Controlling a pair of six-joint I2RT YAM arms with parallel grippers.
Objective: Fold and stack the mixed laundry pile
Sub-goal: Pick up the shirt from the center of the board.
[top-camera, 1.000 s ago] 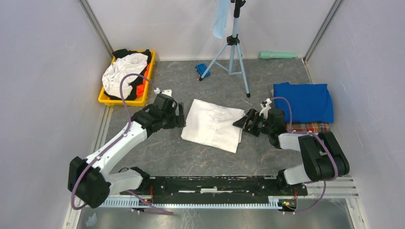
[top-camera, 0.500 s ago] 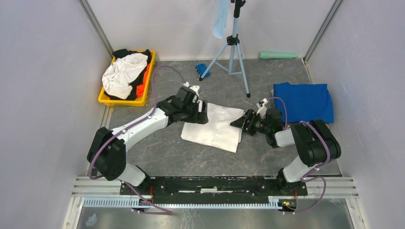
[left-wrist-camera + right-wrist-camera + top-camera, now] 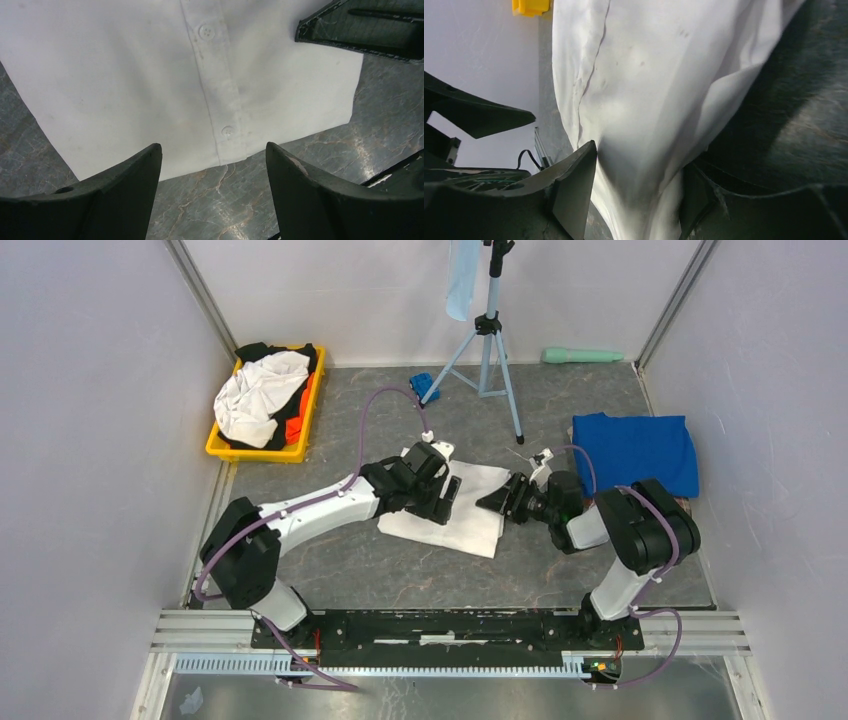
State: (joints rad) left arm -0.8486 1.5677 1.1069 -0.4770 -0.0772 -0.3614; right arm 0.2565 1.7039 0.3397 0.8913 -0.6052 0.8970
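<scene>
Looking down, white shirt [image 3: 470, 522]: you have it folded flat on the table [image 3: 400, 560], between the 2 arms.
Top view, left gripper [image 3: 447, 498]: it sits over the shirt's left part.
Top view, right gripper [image 3: 497, 502]: it is at the shirt's right edge.
Top view, blue T-shirt [image 3: 635, 452]: folded, right of the white shirt and apart from it.
Top view, yellow bin [image 3: 215, 448]: far left, holding white, black and orange laundry pieces [image 3: 255, 395].
Left wrist, left gripper [image 3: 214, 150]: your fingers [image 3: 115, 195] stand wide apart above the shirt's button placket [image 3: 215, 90], with nothing between them.
Left wrist, right gripper: 1 dark finger shows at the upper right, at the cloth's edge.
Right wrist, right gripper [image 3: 639, 165]: bunched shirt cloth fills the gap and presses against both fingers; you are closing on its edge.
Right wrist, yellow bin [image 3: 529, 6]: 1 corner shows at the top left.
</scene>
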